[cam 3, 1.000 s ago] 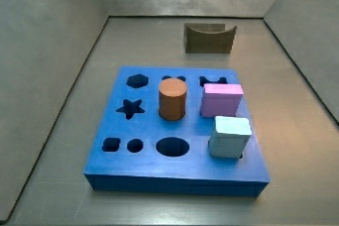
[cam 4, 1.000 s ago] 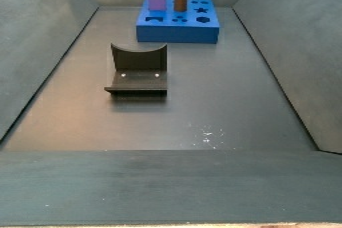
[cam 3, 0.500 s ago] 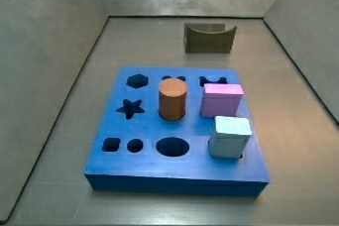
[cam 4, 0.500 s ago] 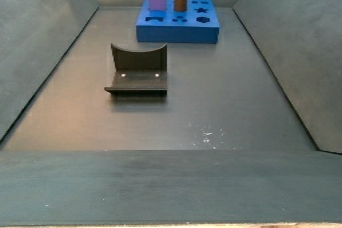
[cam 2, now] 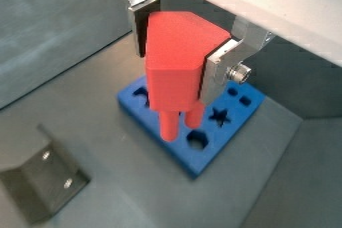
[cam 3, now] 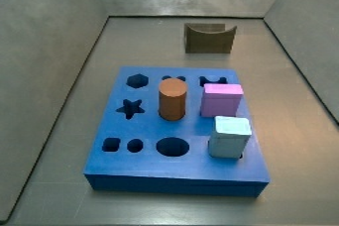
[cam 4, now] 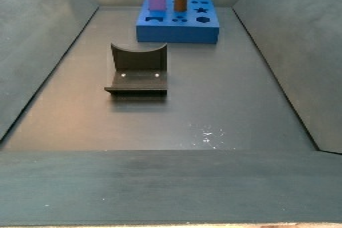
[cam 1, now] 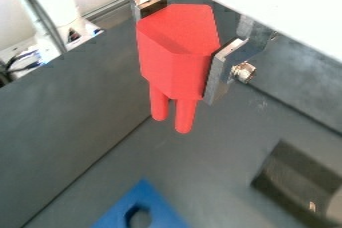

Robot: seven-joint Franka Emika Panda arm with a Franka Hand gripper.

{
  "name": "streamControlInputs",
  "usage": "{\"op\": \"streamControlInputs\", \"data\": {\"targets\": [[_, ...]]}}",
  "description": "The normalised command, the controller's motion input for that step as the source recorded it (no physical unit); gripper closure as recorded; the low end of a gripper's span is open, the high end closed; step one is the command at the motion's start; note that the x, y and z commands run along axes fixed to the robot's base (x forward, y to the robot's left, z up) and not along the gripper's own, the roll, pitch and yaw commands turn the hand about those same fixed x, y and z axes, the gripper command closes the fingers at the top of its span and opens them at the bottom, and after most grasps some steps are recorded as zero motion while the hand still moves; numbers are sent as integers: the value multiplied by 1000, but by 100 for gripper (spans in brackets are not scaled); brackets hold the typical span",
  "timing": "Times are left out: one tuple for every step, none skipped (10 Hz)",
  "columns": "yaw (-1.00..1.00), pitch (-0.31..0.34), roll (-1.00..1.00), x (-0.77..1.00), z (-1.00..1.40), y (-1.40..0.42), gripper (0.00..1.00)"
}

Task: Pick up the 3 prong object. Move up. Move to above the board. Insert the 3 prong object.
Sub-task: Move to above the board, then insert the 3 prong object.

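Note:
In both wrist views my gripper [cam 1: 178, 47] [cam 2: 178, 52] is shut on the red-orange 3 prong object [cam 1: 178, 52] [cam 2: 178, 67], faceted head between the silver fingers [cam 1: 225, 67], legs hanging down. It hangs high above the grey floor. The blue board [cam 2: 201, 122] lies below and behind the legs in a wrist view; a corner shows in the other wrist view [cam 1: 138, 208]. The board shows in both side views [cam 3: 172, 136] [cam 4: 181, 20] with open star, circle and hexagon holes. Neither the gripper nor the held piece shows in the side views.
On the board stand a brown cylinder [cam 3: 172, 99], a pink block [cam 3: 221, 100] and a pale blue block [cam 3: 231, 137]. The dark fixture [cam 3: 209, 38] [cam 4: 138, 70] stands on the floor away from the board; it also shows in both wrist views [cam 1: 301, 177] [cam 2: 40, 177]. Grey walls enclose the floor.

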Motion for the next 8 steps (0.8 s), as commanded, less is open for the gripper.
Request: {"op": "streamControlInputs", "data": {"targets": [[9,32,5,389,-49,-1000,100],[2,32,-7,399,-45,-1000,100],[9,34,10,427,-50,-999,100],[7,36,12,364,-36,-791,100],[10,39,27,190,-3,-343,100],[8,37,34,132,7,-246,100],[0,-17,0,0,-54,-11,100],[0,0,-16,66,-14,20,100]]}}
